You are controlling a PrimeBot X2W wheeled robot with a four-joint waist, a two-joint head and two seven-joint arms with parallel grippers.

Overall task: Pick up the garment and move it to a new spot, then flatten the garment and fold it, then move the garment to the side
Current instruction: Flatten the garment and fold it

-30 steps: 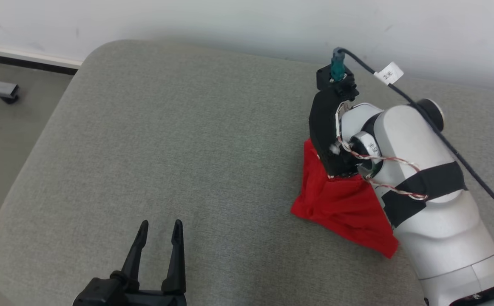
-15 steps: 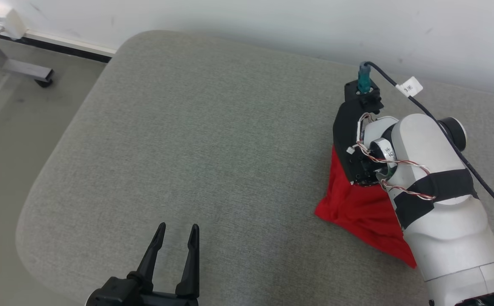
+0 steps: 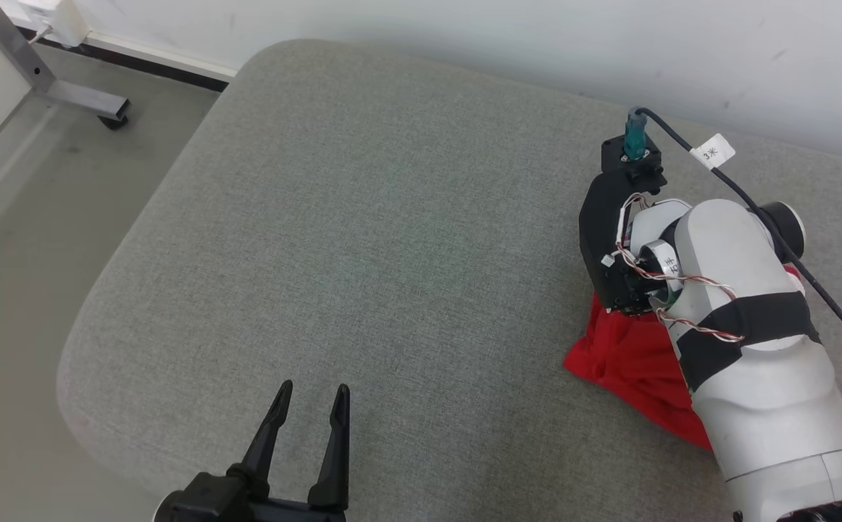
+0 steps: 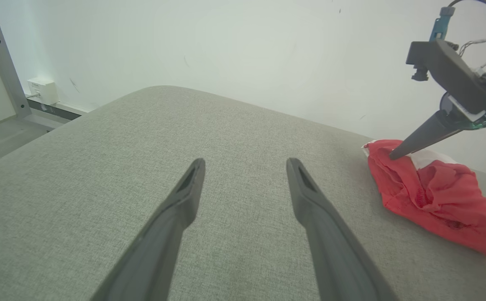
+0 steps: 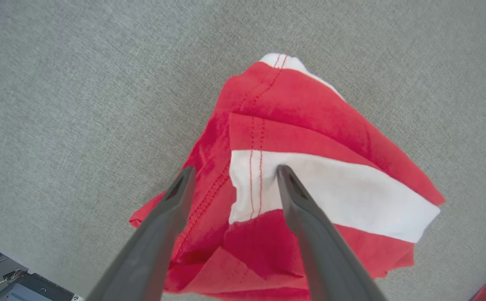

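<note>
The head view looks steeply down from above the near side of the grey upholstered cushion (image 3: 363, 217), taking in its left corner, the floor (image 3: 15, 275) at the left and the white wall (image 3: 464, 36) beyond. The left wrist view sits low, close over the cushion, facing across it toward that wall, with the red garment (image 4: 431, 196) at its right. The right wrist view looks almost straight down, very near the same garment, which all three views share.

Garment (image 3: 617, 355) partly hidden under right forearm (image 3: 754, 384) — left tool (image 3: 315, 388) base cropped.
</note>
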